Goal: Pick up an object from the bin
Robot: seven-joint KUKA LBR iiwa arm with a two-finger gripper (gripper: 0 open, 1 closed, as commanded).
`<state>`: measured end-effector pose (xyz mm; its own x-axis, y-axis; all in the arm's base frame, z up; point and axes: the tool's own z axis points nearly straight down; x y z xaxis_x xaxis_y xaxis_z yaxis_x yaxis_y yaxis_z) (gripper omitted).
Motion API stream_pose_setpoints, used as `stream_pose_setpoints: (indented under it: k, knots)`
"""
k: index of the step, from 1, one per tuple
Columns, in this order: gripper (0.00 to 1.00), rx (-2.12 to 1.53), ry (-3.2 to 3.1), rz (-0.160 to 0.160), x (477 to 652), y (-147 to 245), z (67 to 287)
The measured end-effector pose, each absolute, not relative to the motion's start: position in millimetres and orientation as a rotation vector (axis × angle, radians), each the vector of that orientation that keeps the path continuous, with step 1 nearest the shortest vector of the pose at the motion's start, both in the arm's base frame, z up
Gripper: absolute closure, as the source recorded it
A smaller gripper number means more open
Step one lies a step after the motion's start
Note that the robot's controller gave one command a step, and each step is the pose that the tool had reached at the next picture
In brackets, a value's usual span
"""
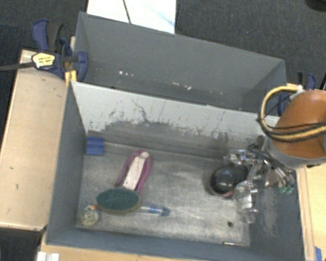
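**Reaching into the bin's right end, beside a dark rounded lump**

Nearest the camera, the front wall of the grey metal bin [192, 250] is sloping down to a floor that is showing pale scuffs and scratches across its middle. A small mottled round thing [90, 215] is lying in the front left corner. Just behind it, a dark green oval brush with a blue handle [118, 201] is resting flat, its handle pointing to the right. Behind the brush, a flat pink and purple packet [135, 170] is lying lengthwise, running toward the back wall. Further back, a small blue block [95, 145] is sitting against the left wall. The back wall is showing streaks of wear along its foot, and dark carpet [23, 2] is surrounding the whole set-up.

On the right half of the floor, well apart from the things on the left, a dark glossy rounded lump [223, 180] is sitting just beside the left flank of the metal gripper [245, 194]. Whether the two are touching is not readable, and nor is it possible to say whether the gripper is spread or closed on anything.

The arm is coming in over the bin's right rim and angling down and leftward. Its rounded orange wrist cover [304, 123] is hanging above the back right corner, with yellow and black cables [273, 109] looping around it.
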<state>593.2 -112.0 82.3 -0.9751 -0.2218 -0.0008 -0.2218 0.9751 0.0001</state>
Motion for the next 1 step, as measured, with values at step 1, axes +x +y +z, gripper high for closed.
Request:
stream_pose_setpoints:
  k: [1]
  knots:
    - [1.0,-0.331,3.114,-0.005,574.5,-129.5,212.1]
